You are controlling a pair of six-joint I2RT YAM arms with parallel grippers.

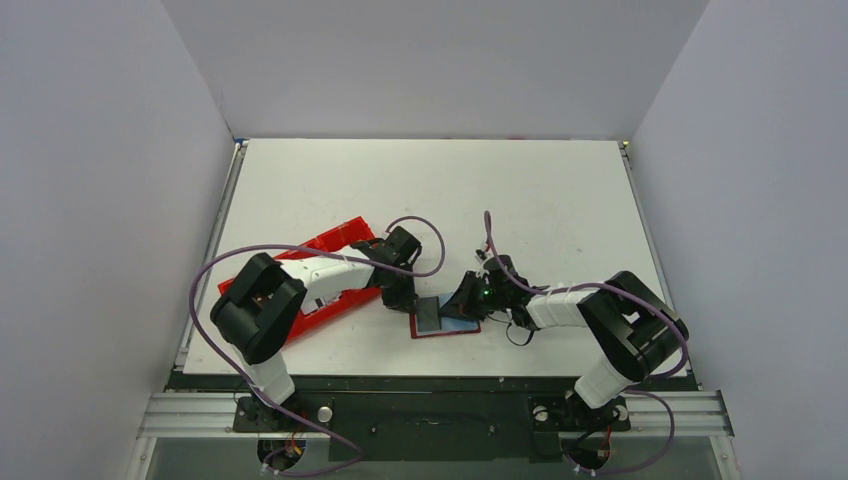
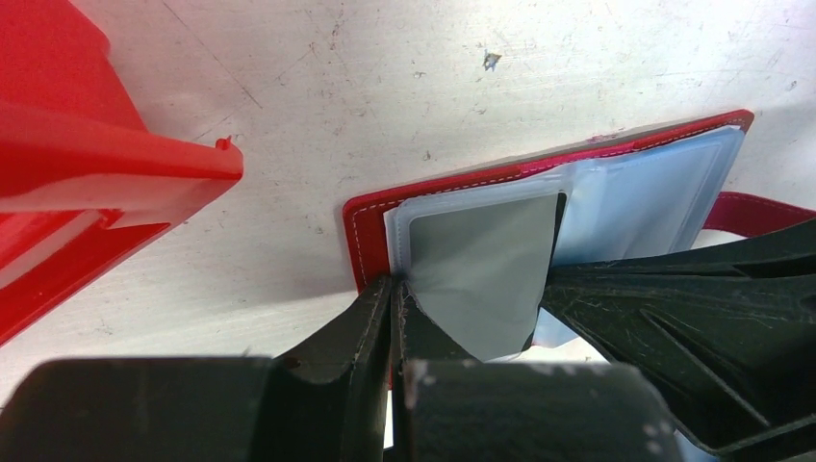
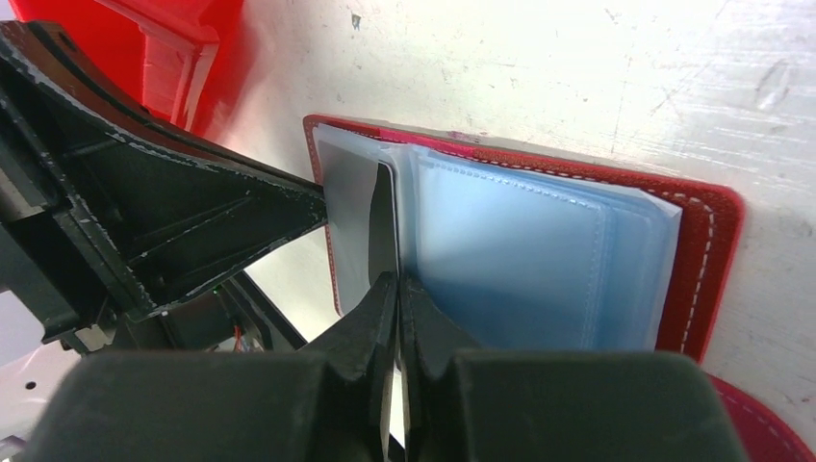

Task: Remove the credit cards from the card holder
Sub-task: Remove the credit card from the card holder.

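- Card holder (image 3: pixel 710 241) is laid open and flat on the table (image 2: pixel 385 96), near the front edge, between the two arms; the blue pockets (image 3: pixel 520 260) face up.
- The strap tab (image 2: pixel 760 212) is seen sticking out on the side away from the red tray (image 2: pixel 96 164), which sits just beside the holder.
- One credit card (image 2: pixel 481 274), grey-looking here, is seen tilted up off the left page, apparently inside a clear sleeve.
- Other cards: none can be made out in the pockets.
- The left gripper (image 2: pixel 395 294) is fully closed with its tips at the holder's left edge. Whether cover or sleeve is pinched, or the edge is only pressed down, cannot be told.
- The right gripper (image 3: pixel 397 289) is closed tight on the thin free edge of the raised card. Sleeve plastic is probably caught with it.
- Step judged: the card is gripped and not yet drawn out of its sleeve.
- Risk: if sleeve and card are pinched together, the whole holder could be dragged or lifted instead of the card being slid free.
- Risk: if the left hold is only a light press, the holder could slip and swing toward the tray.
- Risk: the grip sits on a very narrow edge, so the card could be lost on a sideways or twisting pull.
- Risk: the two grippers are close together, so a bump could follow a pull toward the left.
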